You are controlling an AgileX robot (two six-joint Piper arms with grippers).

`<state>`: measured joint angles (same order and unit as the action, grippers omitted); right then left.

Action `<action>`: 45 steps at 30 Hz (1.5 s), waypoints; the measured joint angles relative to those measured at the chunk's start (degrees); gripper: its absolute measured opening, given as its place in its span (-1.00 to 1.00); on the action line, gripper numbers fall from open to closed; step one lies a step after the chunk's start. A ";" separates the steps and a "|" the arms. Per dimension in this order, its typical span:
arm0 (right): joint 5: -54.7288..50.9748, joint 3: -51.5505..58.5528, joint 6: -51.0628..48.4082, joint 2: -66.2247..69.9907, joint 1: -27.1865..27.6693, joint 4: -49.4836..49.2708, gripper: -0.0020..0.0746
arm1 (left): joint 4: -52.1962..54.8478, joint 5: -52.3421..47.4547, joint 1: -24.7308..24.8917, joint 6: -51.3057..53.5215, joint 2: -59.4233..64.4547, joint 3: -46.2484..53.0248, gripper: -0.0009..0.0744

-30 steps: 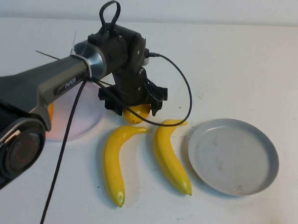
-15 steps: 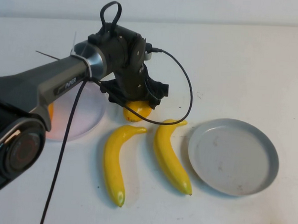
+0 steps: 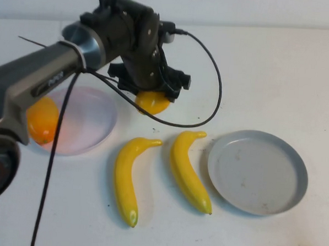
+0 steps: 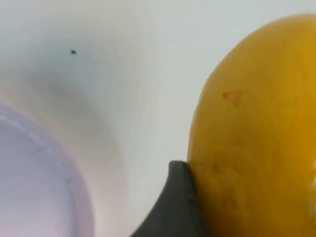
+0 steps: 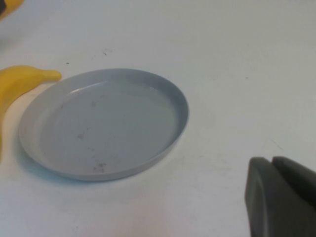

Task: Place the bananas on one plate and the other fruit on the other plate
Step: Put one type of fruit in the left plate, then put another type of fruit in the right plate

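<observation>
My left gripper (image 3: 152, 98) is shut on a plump yellow fruit (image 3: 153, 102), holding it clear of the table just right of the pink plate (image 3: 92, 125). In the left wrist view a dark fingertip (image 4: 174, 202) presses against this fruit (image 4: 256, 133). A redder orange fruit (image 3: 42, 119) lies on the pink plate's left side. Two bananas (image 3: 127, 176) (image 3: 188, 171) lie side by side on the table, in front of the gripper. The grey plate (image 3: 258, 172) sits bare to their right. My right gripper (image 5: 272, 160) is shut, raised beside the grey plate (image 5: 108, 123).
The left arm's black cable (image 3: 209, 103) loops down over the table behind the bananas. One banana's tip (image 5: 17, 84) touches the grey plate's rim in the right wrist view. The pink plate's rim (image 4: 74, 197) shows in the left wrist view.
My left gripper closed on the yellow fruit and lifted it off the table, away from the bananas. With the arm raised, the orange fruit on the pink plate has come into view.
</observation>
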<state>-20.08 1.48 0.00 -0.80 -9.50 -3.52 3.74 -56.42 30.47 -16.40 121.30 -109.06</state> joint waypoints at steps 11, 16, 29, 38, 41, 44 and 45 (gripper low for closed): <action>0.00 0.00 0.00 0.00 0.00 0.00 -0.99 | 6.49 -13.86 -7.49 0.60 -6.18 0.39 0.46; 0.00 0.00 0.00 0.00 0.00 0.00 -0.99 | 7.30 -13.95 -10.00 0.74 -6.18 5.26 0.46; 0.00 0.00 0.00 0.00 0.00 0.00 -0.99 | 6.96 -7.50 -9.68 1.66 -6.18 13.77 0.66; 0.00 0.00 0.00 0.00 0.00 0.00 -0.99 | 6.96 -6.50 -9.46 1.78 -9.61 13.90 0.79; 0.00 0.00 0.00 0.00 0.00 0.00 -0.99 | 7.63 -4.25 -8.10 1.78 -14.42 16.45 0.77; 0.00 0.00 0.00 0.00 0.00 0.00 -0.99 | 7.63 0.71 -6.64 0.97 -21.66 23.16 0.43; 0.00 0.00 0.00 0.00 0.00 0.00 -0.99 | 7.38 2.84 -6.40 0.70 -24.67 26.44 0.21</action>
<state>-20.08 1.48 0.00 -0.80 -9.50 -3.52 11.12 -53.59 24.07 -15.69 96.63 -82.62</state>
